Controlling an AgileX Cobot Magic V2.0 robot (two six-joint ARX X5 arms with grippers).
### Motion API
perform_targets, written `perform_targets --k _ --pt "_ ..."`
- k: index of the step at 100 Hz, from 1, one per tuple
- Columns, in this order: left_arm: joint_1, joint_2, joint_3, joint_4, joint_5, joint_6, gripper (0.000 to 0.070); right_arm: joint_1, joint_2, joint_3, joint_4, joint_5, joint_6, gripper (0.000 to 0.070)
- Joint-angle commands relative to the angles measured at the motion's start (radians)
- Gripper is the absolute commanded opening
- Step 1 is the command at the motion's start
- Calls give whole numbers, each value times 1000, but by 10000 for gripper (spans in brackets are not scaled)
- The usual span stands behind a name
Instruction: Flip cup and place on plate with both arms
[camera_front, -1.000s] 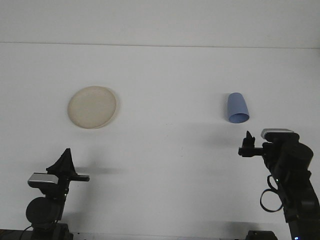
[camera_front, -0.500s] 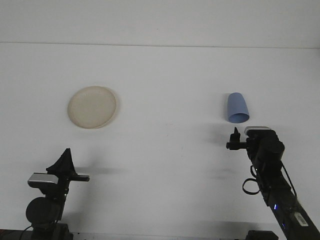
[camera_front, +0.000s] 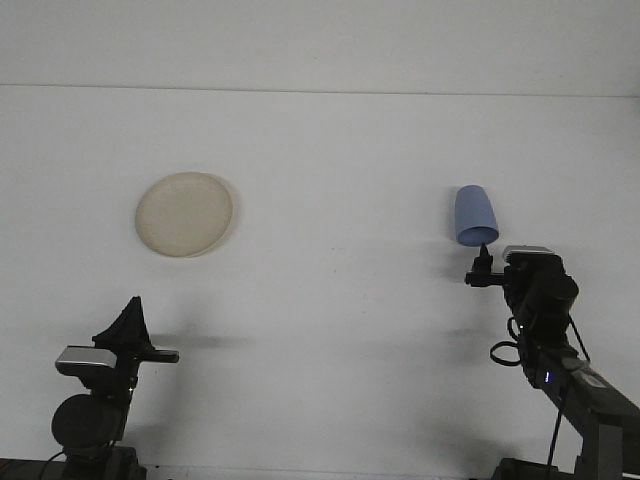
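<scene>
One nudge from the right tool (camera_front: 483, 266), which is wide open, could roll the lying blue cup (camera_front: 474, 215) away across the surface (camera_front: 330, 170).

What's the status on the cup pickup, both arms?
Right end effector at the blue cup, near its lower end, no grasp visible. Left end effector parked low. Cup on its side; plate bare. Nothing in the way.

A white table (camera_front: 330, 330) carries a cream plate (camera_front: 185, 214) at left and a blue cup (camera_front: 474, 215) lying sideways at right.
</scene>
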Motion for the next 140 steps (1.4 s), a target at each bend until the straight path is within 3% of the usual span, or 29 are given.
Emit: perform_targets --k 1,12,81,86,97,106,140 --pt "0 -2 -19 15 2 -1 11 -10 44 14 29 -10 -8 551" --pt "0 -2 -19 15 2 -1 11 -22 95 32 76 -51 -11 551" --pt "0 -2 -19 14 2 -1 11 -22 390 292 114 -134 -55 545" --pt "0 -2 -19 15 2 -1 11 -22 392 298 114 -134 -60 490" --pt "0 -2 -19 14 2 -1 10 -22 392 298 115 -156 -79 202" --pt "0 -2 -19 14 2 -1 10 -22 392 298 112 -194 -84 17" --pt "0 -2 -19 15 2 -1 11 8 288 298 17 -201 -72 0"
